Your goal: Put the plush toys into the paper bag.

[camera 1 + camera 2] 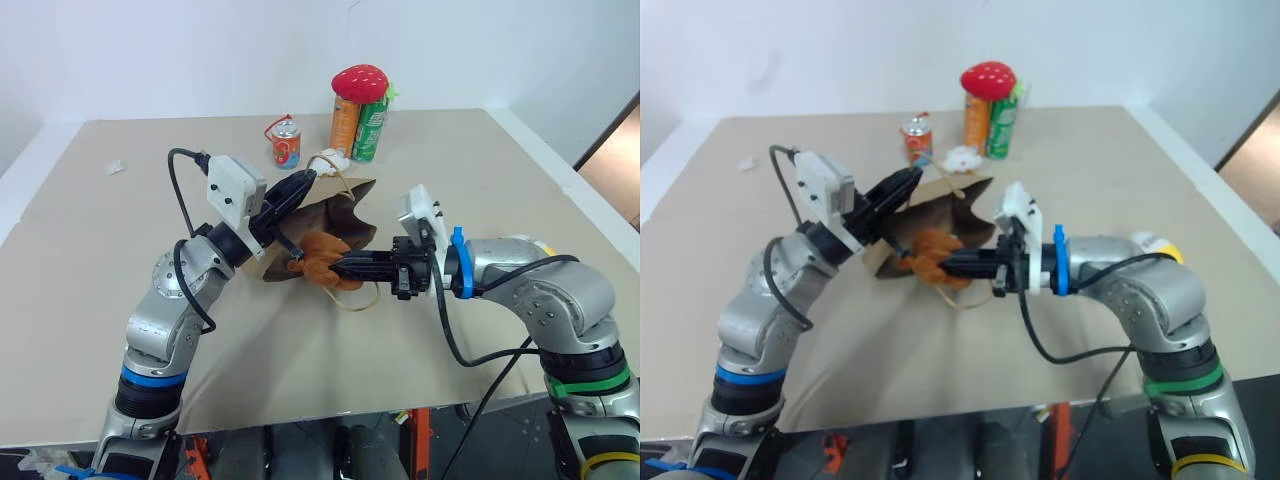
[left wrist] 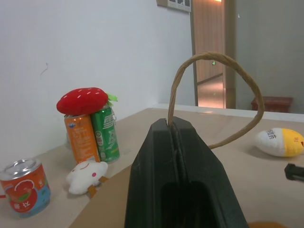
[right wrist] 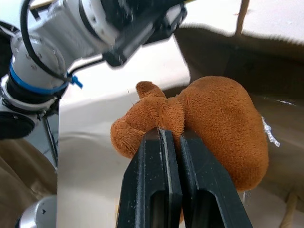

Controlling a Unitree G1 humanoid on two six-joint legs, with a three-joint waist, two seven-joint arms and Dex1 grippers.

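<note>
The brown paper bag (image 1: pixel 345 212) is lifted at mid-table, its mouth facing my right arm. My left gripper (image 1: pixel 303 181) is shut on one cord handle (image 2: pixel 213 57) and holds the bag's upper edge up. The other handle (image 1: pixel 358 298) hangs loose at the mouth. My right gripper (image 1: pixel 336 268) is shut on a brown furry plush toy (image 3: pixel 223 118) and holds it at the bag's opening. Beyond the bag lies a white plush toy (image 1: pixel 328 160). A white-and-yellow egg plush (image 2: pixel 280 141) rests on the table behind my right arm.
At the far edge stand an orange can (image 1: pixel 344 125) and a green can (image 1: pixel 368 130), with a red strawberry plush (image 1: pixel 360 82) on top. A short red can (image 1: pixel 286 147) is to their left. A small white scrap (image 1: pixel 115 167) lies far left.
</note>
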